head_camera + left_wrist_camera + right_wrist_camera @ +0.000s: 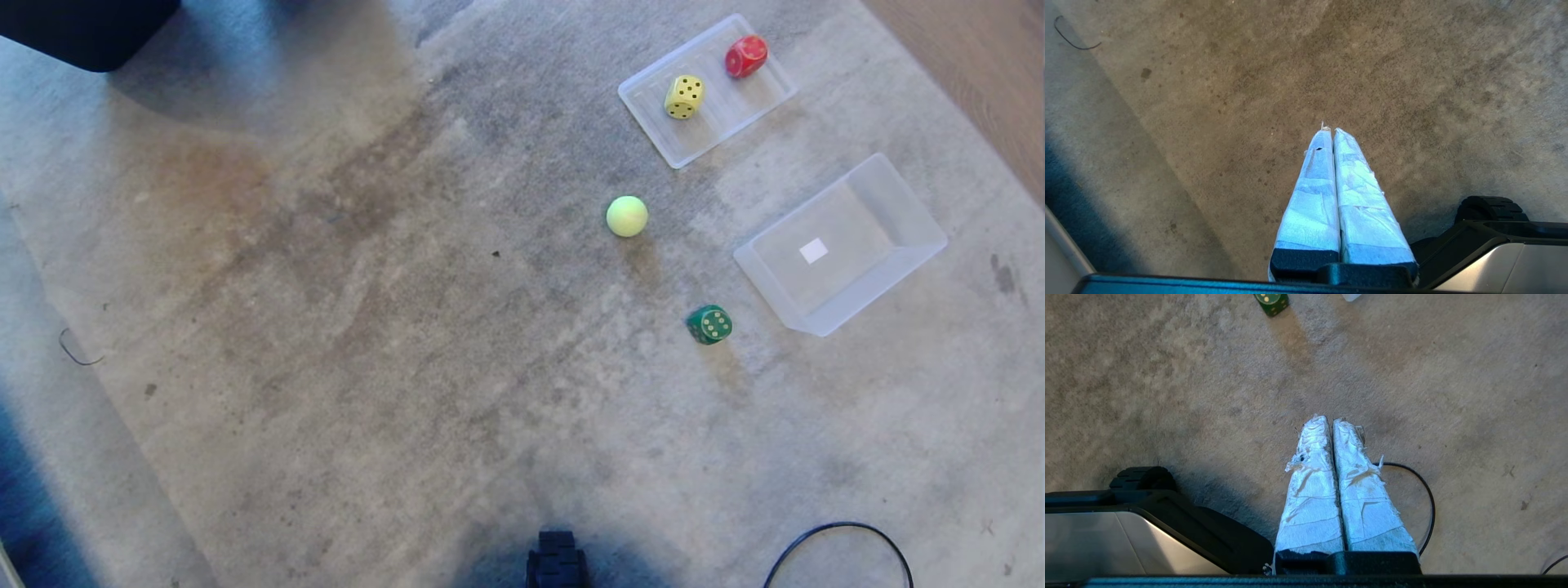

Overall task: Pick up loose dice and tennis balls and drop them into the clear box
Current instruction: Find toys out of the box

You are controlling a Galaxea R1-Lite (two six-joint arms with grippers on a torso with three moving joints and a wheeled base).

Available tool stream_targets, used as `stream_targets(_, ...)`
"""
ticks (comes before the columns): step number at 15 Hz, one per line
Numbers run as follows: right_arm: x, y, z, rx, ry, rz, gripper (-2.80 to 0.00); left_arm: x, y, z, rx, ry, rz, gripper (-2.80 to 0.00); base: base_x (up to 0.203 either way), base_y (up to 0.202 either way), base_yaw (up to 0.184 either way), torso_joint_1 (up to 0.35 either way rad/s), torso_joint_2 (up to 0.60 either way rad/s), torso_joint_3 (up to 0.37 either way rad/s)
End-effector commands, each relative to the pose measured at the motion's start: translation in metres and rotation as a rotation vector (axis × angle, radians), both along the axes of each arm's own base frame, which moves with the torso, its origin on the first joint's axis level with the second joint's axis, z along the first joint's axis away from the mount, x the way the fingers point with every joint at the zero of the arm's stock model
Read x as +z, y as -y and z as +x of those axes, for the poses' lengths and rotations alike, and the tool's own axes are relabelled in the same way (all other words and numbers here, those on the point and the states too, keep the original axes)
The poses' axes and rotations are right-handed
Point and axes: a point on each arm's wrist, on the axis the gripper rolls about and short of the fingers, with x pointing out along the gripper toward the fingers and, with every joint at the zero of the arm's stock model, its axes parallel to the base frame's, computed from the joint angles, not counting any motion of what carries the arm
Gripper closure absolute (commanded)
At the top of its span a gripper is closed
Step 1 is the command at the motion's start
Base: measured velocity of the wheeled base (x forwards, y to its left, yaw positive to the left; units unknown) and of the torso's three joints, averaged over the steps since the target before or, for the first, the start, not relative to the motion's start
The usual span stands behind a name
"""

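Lying on the worn grey carpet (326, 327), the task's things are sitting up toward the right of the head view; the clear box (914, 245) is standing open with only a white sticker (813, 251) showing on its bottom; the green die (709, 324) is resting on the carpet just beside the box's near corner, apart from it; one tennis ball (627, 216) is lying farther off, between the green die and a shallow clear tray (653, 122); the yellow die (684, 96) and the red die (746, 55) are sitting in that tray; the left gripper (1331, 130) is hanging over bare carpet with its taped fingers pressed together, grasping nothing; the right gripper (1329, 419) is likewise clenched and empty, pointing toward the green die, well short of it, with a black cable (1427, 498) looping beside it.
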Motion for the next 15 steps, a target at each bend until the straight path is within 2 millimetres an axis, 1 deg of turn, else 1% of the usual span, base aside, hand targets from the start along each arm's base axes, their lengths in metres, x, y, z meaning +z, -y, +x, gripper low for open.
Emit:
stream_targets(1,0.0002,0.0,-0.0002,-0.001,0.002,0.0,0.0,-0.0001,0.0,0.0,0.001,-0.001,-0.001,0.0,0.0,0.0,0.0,-0.001,0.0,-0.201)
stream_targets(10,0.0002,0.0,-0.0002,0.0,0.002,-0.004,0.0,-0.0001,-0.0001,0.0,0.004,-0.001,-0.002,0.0,0.0,0.0,0.0,0.003,0.0,-0.2)
stream_targets(15,0.0011,0.0003,-0.0006,-0.026,0.0,-0.004,0.0,-0.0001,-0.0001,0.0,0.004,-0.001,-0.002,0.0,0.0,0.0,0.0,0.003,0.0,-0.056)
